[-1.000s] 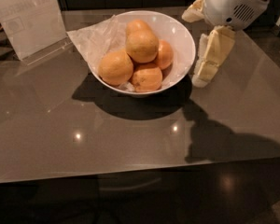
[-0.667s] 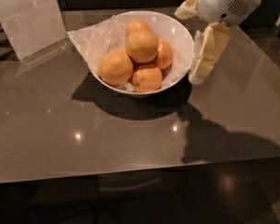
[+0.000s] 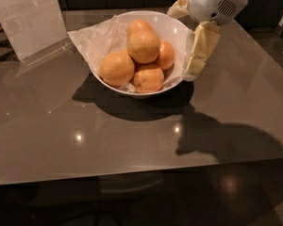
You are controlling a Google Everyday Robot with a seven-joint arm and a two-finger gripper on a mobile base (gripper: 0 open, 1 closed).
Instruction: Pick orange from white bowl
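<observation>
The white bowl (image 3: pixel 174 29) stands on the grey table, lined with crinkled white paper (image 3: pixel 92 41) that sticks out over its left rim. It holds several oranges. The large pale orange (image 3: pixel 143 45) lies on top of the pile, with others to its left, front, right and behind. My gripper (image 3: pixel 183 42) hangs at the bowl's right rim, under its white wrist at the top right. It is open and empty. One cream finger (image 3: pixel 201 48) points down outside the rim, and the other finger (image 3: pixel 179 6) is by the far rim. It is not touching any orange.
A clear sign holder with a paper sheet (image 3: pixel 30 20) stands at the back left. The glossy grey table (image 3: pixel 61 135) ends at a front edge near the bottom, with dark floor beyond. The arm casts a shadow on the table's right side.
My gripper has moved a little left, from beside the bowl to its right rim. The bowl and oranges have not moved.
</observation>
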